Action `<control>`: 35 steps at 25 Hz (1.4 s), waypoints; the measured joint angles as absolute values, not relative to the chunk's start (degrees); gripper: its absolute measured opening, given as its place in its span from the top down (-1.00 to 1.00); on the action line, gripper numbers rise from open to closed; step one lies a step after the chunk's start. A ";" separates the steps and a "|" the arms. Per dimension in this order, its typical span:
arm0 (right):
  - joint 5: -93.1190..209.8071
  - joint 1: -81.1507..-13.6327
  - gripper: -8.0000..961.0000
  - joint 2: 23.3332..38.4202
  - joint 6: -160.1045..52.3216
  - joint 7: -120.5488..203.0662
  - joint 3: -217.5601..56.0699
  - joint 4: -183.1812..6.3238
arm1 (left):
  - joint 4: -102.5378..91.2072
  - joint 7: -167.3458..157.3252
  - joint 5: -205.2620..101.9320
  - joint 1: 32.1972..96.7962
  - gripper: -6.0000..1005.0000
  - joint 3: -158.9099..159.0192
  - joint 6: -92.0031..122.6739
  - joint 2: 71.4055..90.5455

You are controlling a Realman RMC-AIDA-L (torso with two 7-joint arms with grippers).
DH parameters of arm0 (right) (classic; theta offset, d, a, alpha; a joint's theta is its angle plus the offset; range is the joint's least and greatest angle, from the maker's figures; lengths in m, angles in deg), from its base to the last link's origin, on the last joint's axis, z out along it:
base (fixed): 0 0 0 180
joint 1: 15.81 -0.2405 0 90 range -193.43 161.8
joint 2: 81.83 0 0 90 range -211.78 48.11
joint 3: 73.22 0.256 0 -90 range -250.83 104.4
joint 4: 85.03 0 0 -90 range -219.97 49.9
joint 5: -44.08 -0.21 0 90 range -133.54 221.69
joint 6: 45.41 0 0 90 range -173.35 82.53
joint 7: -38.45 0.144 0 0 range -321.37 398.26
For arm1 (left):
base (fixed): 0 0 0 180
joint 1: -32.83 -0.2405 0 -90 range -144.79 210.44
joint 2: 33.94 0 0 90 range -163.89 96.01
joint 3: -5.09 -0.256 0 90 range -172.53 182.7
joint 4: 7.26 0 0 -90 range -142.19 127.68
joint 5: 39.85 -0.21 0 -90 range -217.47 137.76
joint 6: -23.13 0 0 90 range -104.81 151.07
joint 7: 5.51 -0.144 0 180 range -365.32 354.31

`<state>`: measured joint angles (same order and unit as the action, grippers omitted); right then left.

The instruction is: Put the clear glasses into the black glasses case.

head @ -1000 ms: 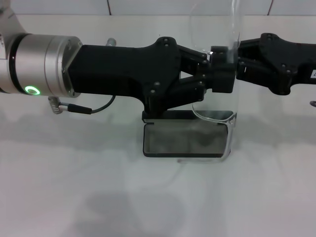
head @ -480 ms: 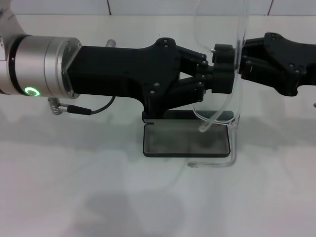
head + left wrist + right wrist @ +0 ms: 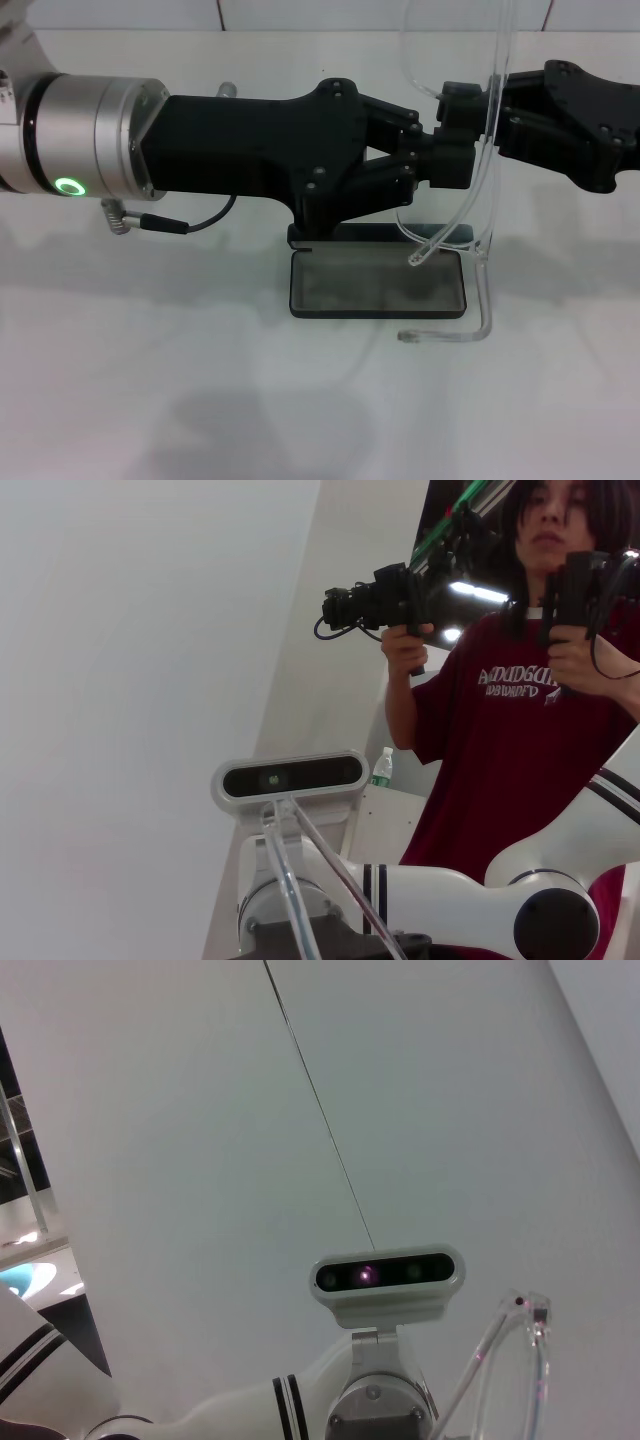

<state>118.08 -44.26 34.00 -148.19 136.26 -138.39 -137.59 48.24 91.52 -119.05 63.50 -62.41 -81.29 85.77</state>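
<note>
Now clear glasses [image 3: 487,200] held above open black glasses case [image 3: 377,283].

Clear glasses [image 3: 487,150]: transparent wraparound, held up in air, lens on edge, thin arms hanging down; one arm tip just over case's right end, other past it. Black glasses case [image 3: 377,283]: open, grey lining up, flat on worktop below.

Both grippers hold clear glasses [image 3: 487,200] above open black glasses case [image 3: 377,283].
</note>
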 joint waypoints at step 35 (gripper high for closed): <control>114.83 -45.85 0.78 34.09 -150.43 134.62 -135.69 -131.69 | 46.63 90.14 -117.64 63.76 0.80 -64.81 -81.30 85.69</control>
<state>114.83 -45.85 34.09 -150.43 134.62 -135.69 -131.69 46.63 90.14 -117.64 63.76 -64.81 -81.30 85.69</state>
